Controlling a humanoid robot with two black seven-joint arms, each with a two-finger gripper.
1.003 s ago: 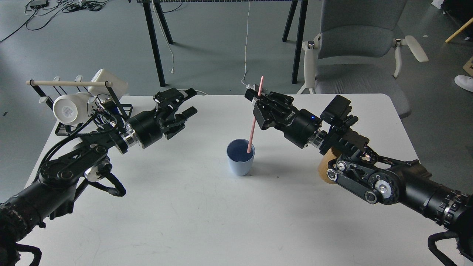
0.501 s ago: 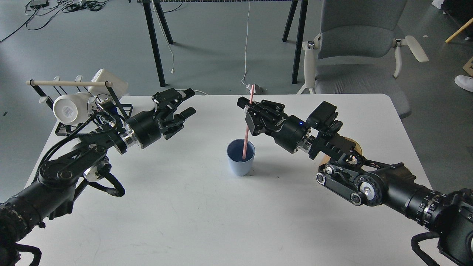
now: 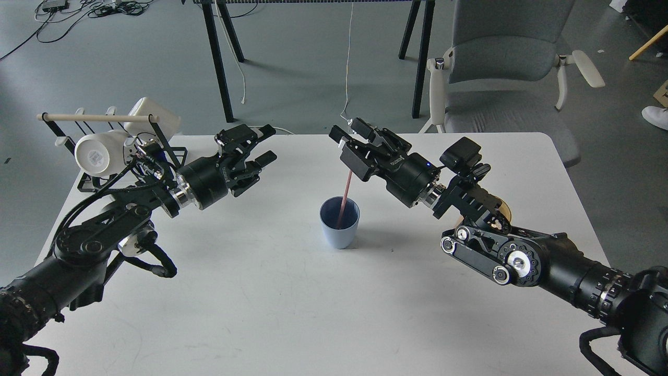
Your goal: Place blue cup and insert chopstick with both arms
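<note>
The blue cup [image 3: 340,224] stands upright near the middle of the white counter [image 3: 261,303], and the pink chopstick [image 3: 344,196] leans in it, lower end inside the cup and upper end reaching up under the right claw [image 3: 348,142]. That claw looks spread, though whether a finger touches the chopstick I cannot tell; the left claw [image 3: 261,146] hangs open and empty, well apart from the cup. Insertion seems nearly done, so the next move calls for drawing the right claw clear without tipping the cup.

White table [image 3: 271,313]: blue cup [image 3: 340,230], rack [image 3: 112,151].
</note>
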